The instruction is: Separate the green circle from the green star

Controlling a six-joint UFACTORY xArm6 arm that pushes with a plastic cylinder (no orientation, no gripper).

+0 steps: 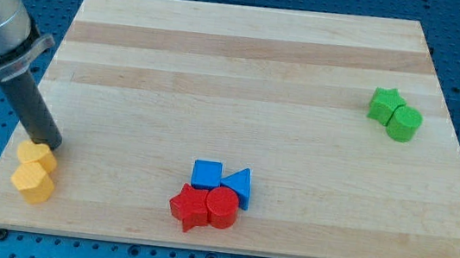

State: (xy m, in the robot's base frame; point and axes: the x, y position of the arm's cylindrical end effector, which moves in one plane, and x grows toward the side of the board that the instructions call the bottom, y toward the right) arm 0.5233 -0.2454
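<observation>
The green star point(384, 104) lies at the view's right on the wooden board point(245, 70), with the green circle point(404, 124) touching it on its lower right. My tip point(48, 145) is far off at the view's left edge of the board, right above and touching or nearly touching two yellow blocks. The rod slants up to the left toward the arm's grey body.
Two yellow blocks point(36, 159) point(33, 182) sit together at the view's lower left. A cluster at the bottom middle holds a blue square point(206, 174), a blue triangle point(239, 185), a red star point(190, 207) and a red circle point(223, 206).
</observation>
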